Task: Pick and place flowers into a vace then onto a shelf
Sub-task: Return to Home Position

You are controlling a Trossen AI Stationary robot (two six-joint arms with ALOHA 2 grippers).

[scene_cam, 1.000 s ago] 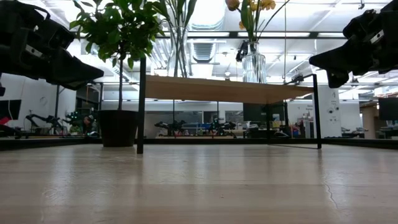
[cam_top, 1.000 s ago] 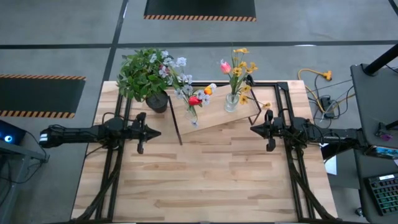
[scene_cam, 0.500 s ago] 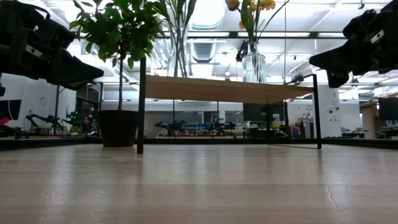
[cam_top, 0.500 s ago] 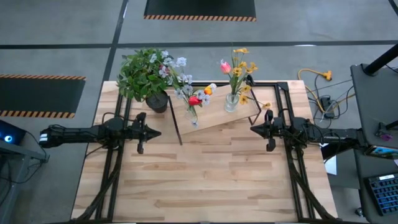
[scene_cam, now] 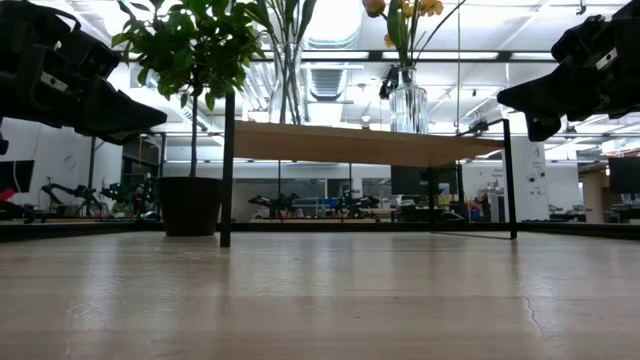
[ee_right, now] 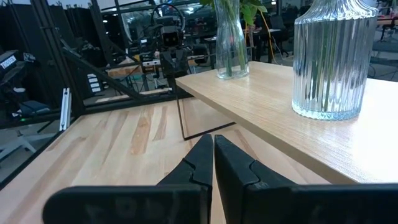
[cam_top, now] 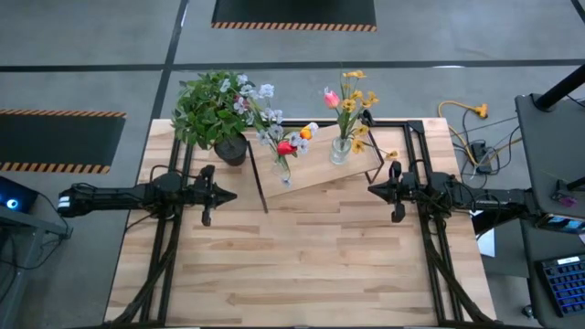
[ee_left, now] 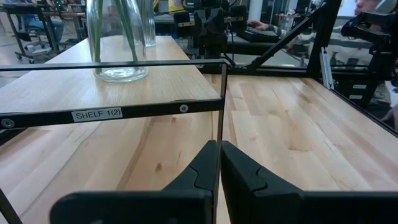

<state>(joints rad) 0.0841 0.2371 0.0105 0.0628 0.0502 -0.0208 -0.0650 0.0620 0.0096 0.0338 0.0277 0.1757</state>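
Note:
Two clear glass vases stand on the small wooden shelf (cam_top: 315, 164) at the table's far middle. The left vase (cam_top: 283, 174) holds red and orange tulips with pale sprays. The right, ribbed vase (cam_top: 340, 151) holds yellow blooms and a pink bud. My left gripper (cam_top: 230, 195) hovers shut to the left of the shelf, above the table. My right gripper (cam_top: 370, 190) hovers shut to the right of the shelf. In the left wrist view the smooth vase (ee_left: 117, 38) stands on the shelf board; in the right wrist view the ribbed vase (ee_right: 334, 59) is close by.
A bushy green plant in a dark pot (cam_top: 219, 114) stands at the table's far left, beside the shelf. The shelf's thin black legs (scene_cam: 227, 170) rise from the tabletop. Bare plank tabletop (cam_top: 302, 265) stretches from the shelf to the near edge.

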